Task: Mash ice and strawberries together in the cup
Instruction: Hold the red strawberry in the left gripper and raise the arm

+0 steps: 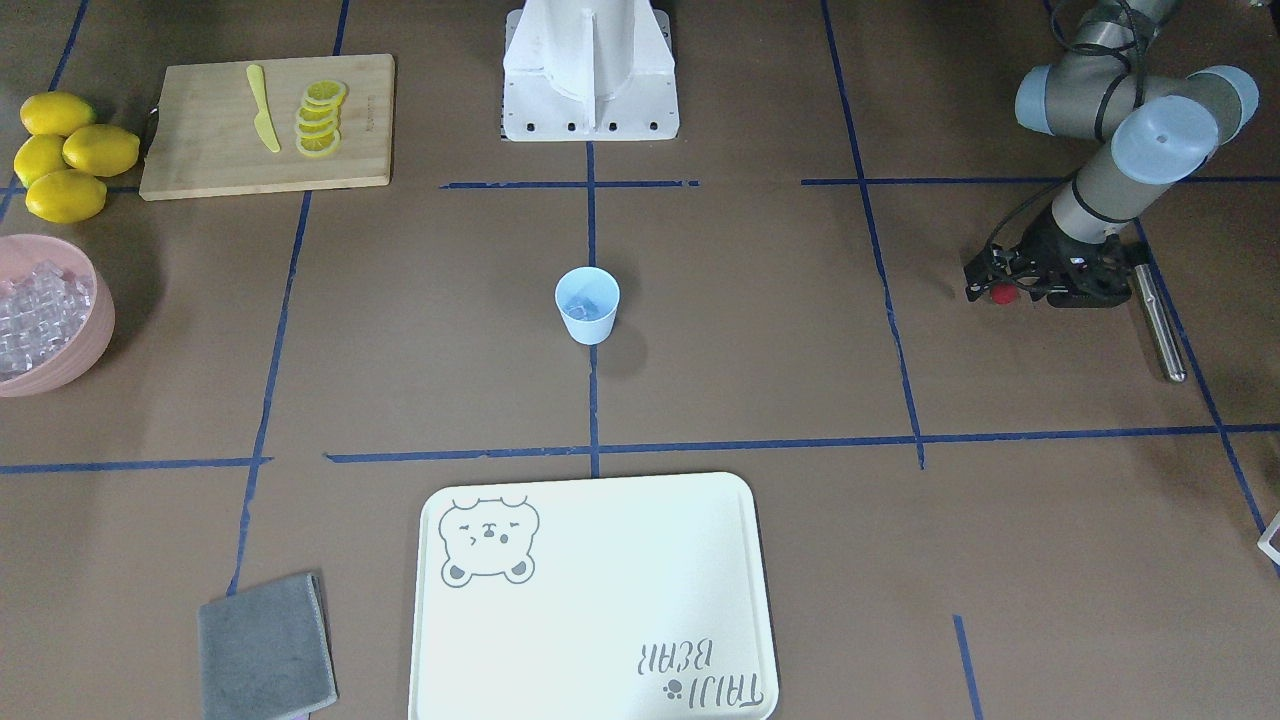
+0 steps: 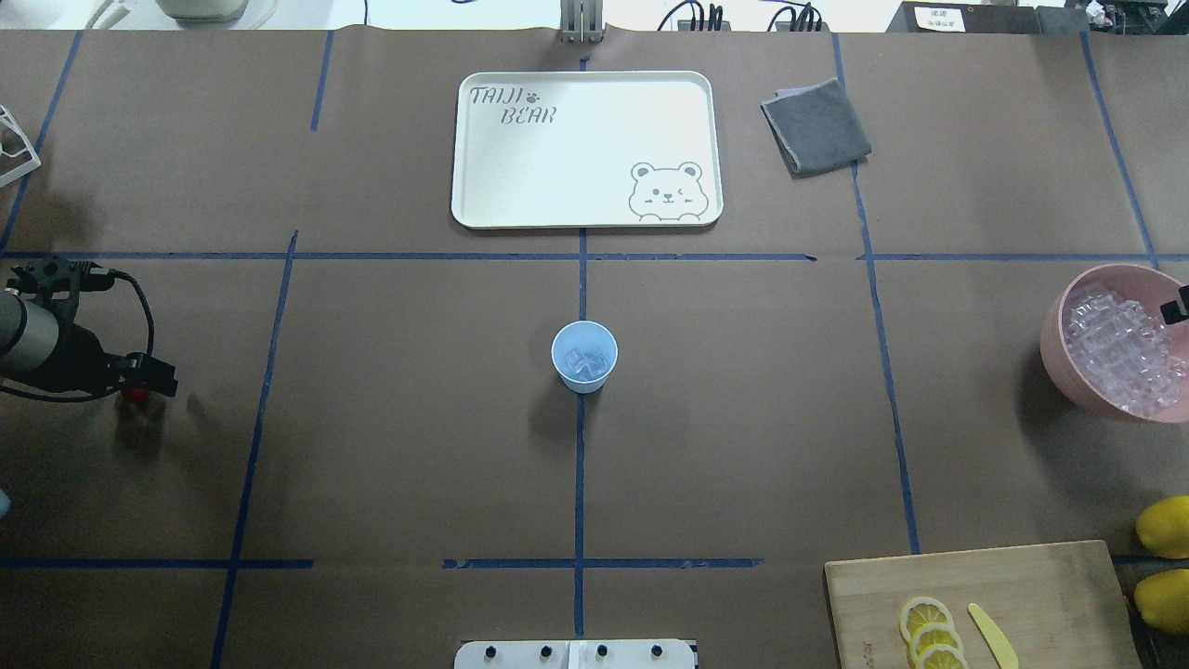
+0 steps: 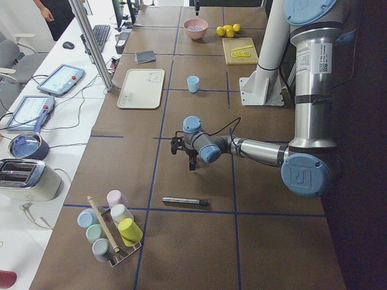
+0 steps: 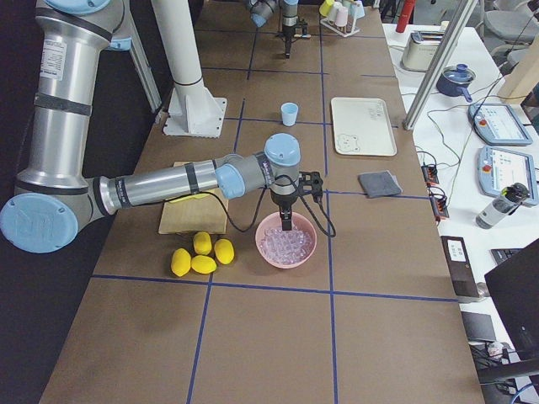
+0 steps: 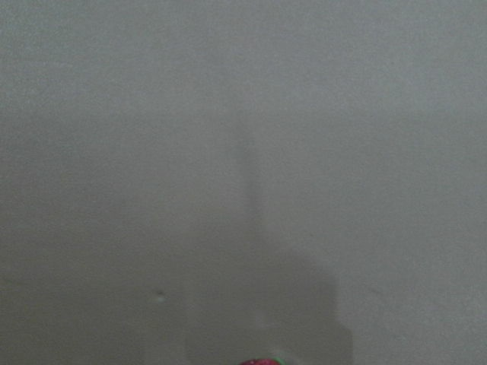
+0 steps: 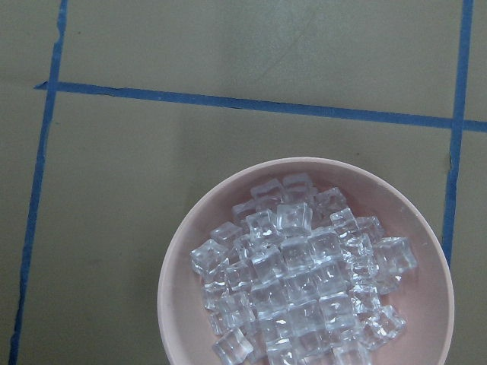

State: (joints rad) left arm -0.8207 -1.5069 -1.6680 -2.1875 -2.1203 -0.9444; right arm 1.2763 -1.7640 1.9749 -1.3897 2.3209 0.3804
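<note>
The small pale-blue plastic cup (image 1: 587, 305) stands central on the brown table (image 1: 760, 330), with clear ice cubes (image 2: 585, 362) inside. Well apart, the left gripper (image 2: 139, 392) is open at the small red strawberry (image 1: 1001, 294). The right gripper (image 4: 287, 225) hangs over the wide pink bowl (image 4: 268, 253); whether it is parted I cannot tell.

The left arm (image 1: 1095, 190) and right arm (image 4: 160, 187) are silver-grey tubes linked by rounded joints with pale blue caps (image 1: 1165, 138). A white label (image 3: 318, 58) with black print wraps the left arm's upper tube. Black cables (image 2: 149, 311) loop to the black left pincer (image 1: 988, 290), and the white pedestal (image 1: 590, 90) flares to a flanged foot with dark bolt holes (image 1: 572, 127).
</note>
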